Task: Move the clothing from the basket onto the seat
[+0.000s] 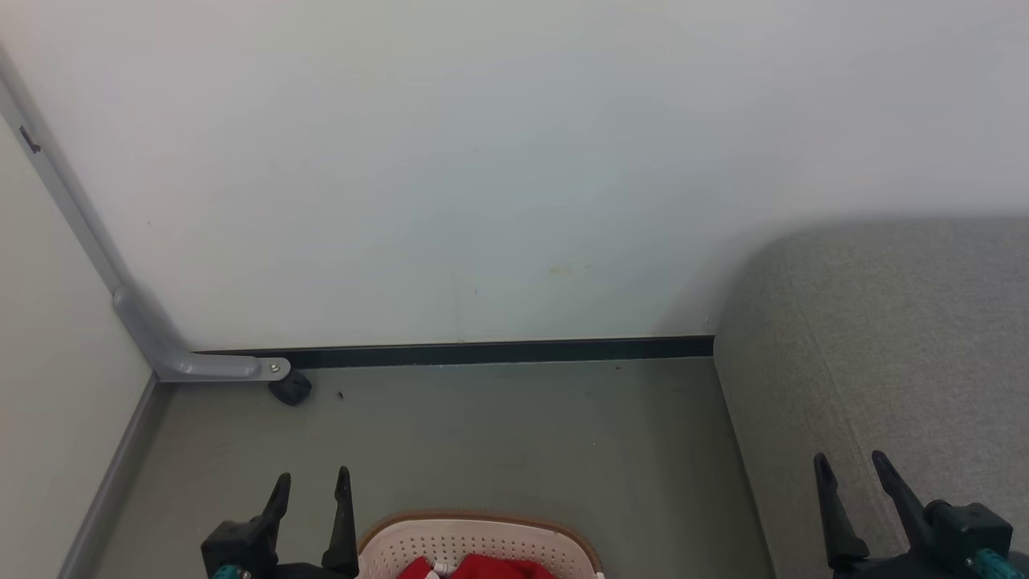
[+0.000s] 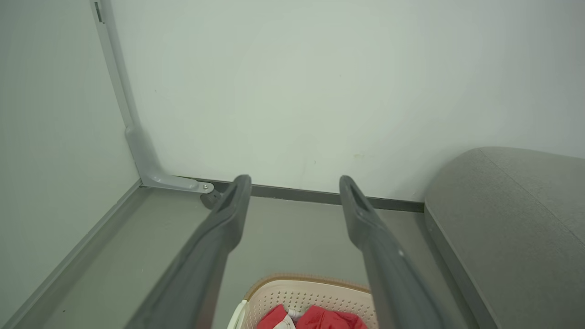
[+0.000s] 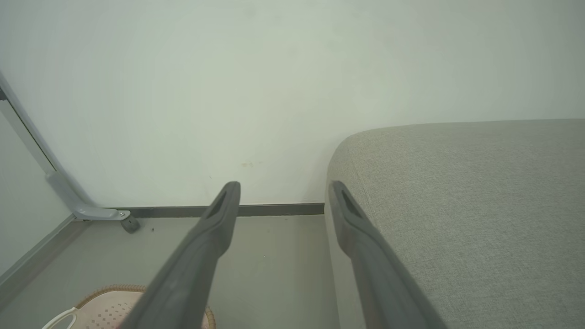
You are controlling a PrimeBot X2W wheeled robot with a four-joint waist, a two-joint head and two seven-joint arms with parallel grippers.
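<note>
- red clothing [image 1: 490, 568] lies bunched in the laundry basket [image 1: 482, 519], beside the grey seat [image 1: 884, 322].
- soft, light, floppy; likely best pinched at a raised fold.
- left gripper [image 1: 313, 474] and right gripper [image 1: 849, 457] spread, empty.

a pale wall [image 1: 482, 161] is joined to a grey floor [image 1: 498, 434] by a dark skirting [image 1: 482, 352]; a grey bracket [image 1: 201, 366] is seen at left.
</note>
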